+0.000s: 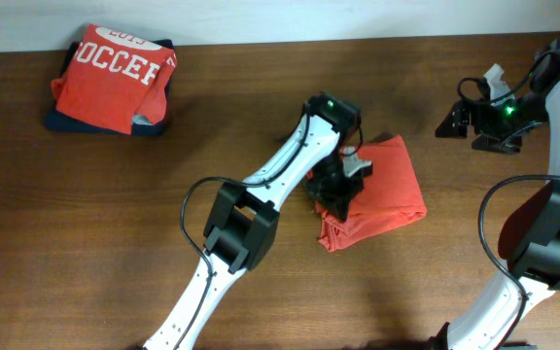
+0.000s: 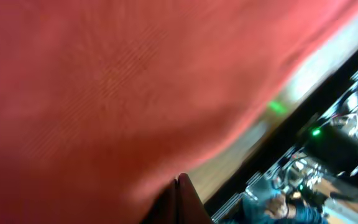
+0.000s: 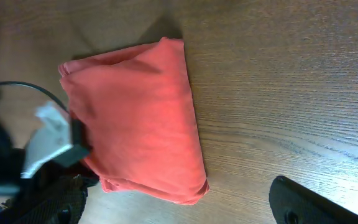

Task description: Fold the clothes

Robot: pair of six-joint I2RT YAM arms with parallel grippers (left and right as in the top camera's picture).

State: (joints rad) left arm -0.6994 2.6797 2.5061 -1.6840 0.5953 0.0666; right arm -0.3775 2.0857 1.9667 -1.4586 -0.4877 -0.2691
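Note:
An orange-red T-shirt (image 1: pixel 382 190) lies folded into a small bundle at the table's middle; it also shows in the right wrist view (image 3: pixel 135 118). My left gripper (image 1: pixel 336 187) sits at the bundle's left edge. In the left wrist view its fingers (image 2: pixel 182 183) are pressed together against blurred red cloth (image 2: pixel 117 81) that fills much of the frame. My right gripper (image 1: pixel 452 122) is open and empty, well to the right of and behind the bundle, with its fingers (image 3: pixel 179 211) wide apart. A folded shirt with white "SOCCER" lettering (image 1: pixel 115 73) tops a stack at the back left.
The stack at the back left rests on dark navy cloth (image 1: pixel 76 122). The table is brown wood (image 1: pixel 115 224). A white wall edge (image 1: pixel 280 19) runs along the back. The left arm (image 1: pixel 261 185) crosses the middle of the table.

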